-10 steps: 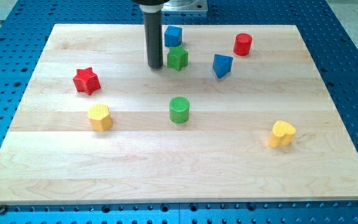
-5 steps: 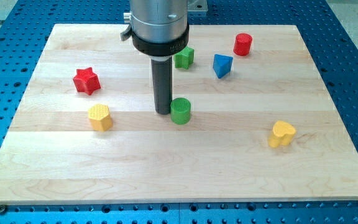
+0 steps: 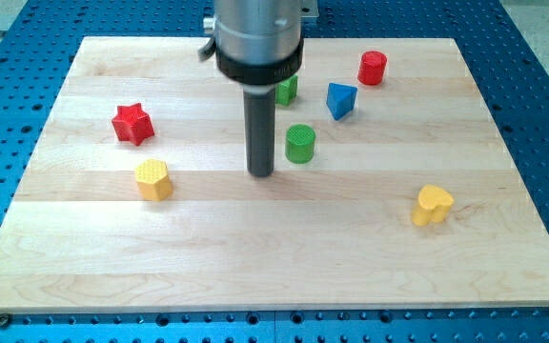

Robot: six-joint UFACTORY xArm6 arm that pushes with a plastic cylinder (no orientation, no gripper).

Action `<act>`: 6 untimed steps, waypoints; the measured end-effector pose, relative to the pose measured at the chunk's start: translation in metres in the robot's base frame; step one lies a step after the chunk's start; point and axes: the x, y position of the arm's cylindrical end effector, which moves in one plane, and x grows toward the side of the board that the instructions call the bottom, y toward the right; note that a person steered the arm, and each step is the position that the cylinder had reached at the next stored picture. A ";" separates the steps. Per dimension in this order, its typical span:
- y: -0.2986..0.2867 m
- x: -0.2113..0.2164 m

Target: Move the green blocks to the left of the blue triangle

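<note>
A green cylinder (image 3: 300, 144) stands near the board's middle, below and left of the blue triangle (image 3: 341, 99). A second green block (image 3: 287, 90) shows only partly behind the arm, left of the blue triangle; its shape is hidden. My tip (image 3: 261, 173) rests on the board just left of and slightly below the green cylinder, a small gap apart. The arm's wide body hides the board's top middle, so the blue cube seen before is out of sight.
A red star (image 3: 132, 124) and a yellow block (image 3: 152, 179) lie at the view's left. A red cylinder (image 3: 373, 68) is at the top right. A yellow heart-shaped block (image 3: 432, 205) is at the lower right. The wooden board (image 3: 84, 267) sits on a blue perforated table.
My tip moved down from beside the upper green block to the green cylinder, then pushed the cylinder up and right towards the blue triangle. The arm now hides the blue cube.
</note>
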 end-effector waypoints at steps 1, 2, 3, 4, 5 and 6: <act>0.025 0.010; 0.031 -0.031; 0.041 -0.033; 0.076 -0.022; 0.088 -0.058; 0.077 -0.025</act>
